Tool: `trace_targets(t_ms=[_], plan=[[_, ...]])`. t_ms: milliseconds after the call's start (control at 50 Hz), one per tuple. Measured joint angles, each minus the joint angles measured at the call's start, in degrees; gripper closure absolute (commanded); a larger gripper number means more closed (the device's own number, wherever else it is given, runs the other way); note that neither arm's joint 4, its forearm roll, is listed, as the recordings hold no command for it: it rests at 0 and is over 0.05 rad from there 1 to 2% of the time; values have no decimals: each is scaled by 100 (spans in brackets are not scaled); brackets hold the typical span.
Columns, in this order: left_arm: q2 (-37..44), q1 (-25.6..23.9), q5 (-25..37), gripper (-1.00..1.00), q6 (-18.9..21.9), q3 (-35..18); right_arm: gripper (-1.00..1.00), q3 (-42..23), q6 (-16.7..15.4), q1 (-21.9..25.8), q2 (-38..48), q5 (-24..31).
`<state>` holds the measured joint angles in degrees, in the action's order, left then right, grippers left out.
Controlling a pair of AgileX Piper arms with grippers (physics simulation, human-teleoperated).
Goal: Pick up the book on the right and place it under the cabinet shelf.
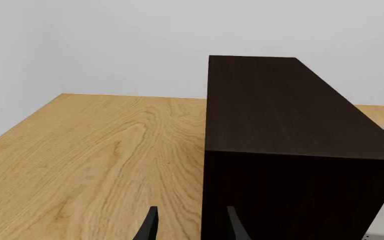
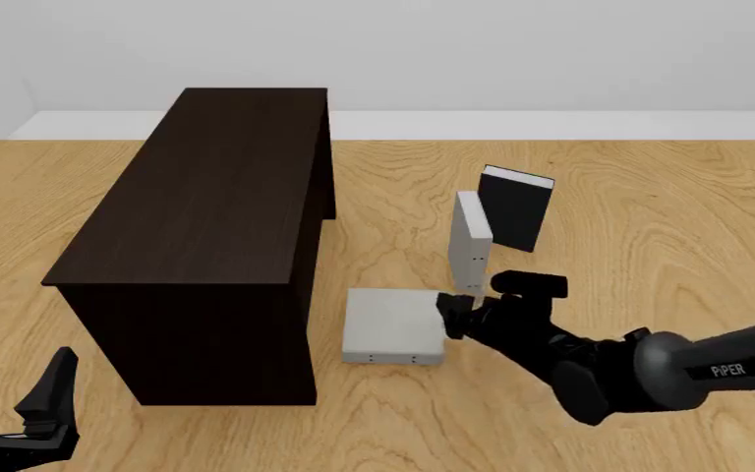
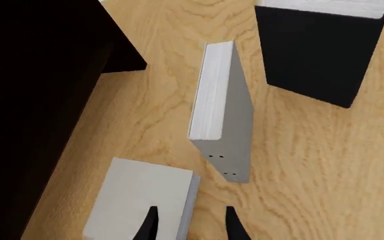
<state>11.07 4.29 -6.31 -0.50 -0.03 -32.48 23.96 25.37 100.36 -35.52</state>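
Grey book (image 2: 395, 327) lies flat on table, just beside cabinet shelf (image 2: 207, 236).

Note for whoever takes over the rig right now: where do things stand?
Left gripper: open, idle at the near end of the cabinet.
Right gripper: open, low at the right edge of the flat grey book.
That book lies on the table beside the cabinet's open side, not under the shelf. The upright grey book and black book stand behind it.
Left: grip it and slide it under.

black book (image 2: 519, 209) upright, flat grey book (image 2: 392, 326), wooden table (image 2: 667, 226)
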Motion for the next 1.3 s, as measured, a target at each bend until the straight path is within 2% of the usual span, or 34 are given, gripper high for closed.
trace_targets(t_ms=[260,640,920,1300], plan=[[9,3,-11,-100,1,0,-100,-26,-789,-209,-303,492],[20,3,-23,-100,2,-1,-100,122,-1529,-472,-601,713],[21,4,-24,-100,1,0,-100,183,-1815,-533,-317,506],[3,4,-8,-100,1,0,-100,63,-1813,-409,246,242]])
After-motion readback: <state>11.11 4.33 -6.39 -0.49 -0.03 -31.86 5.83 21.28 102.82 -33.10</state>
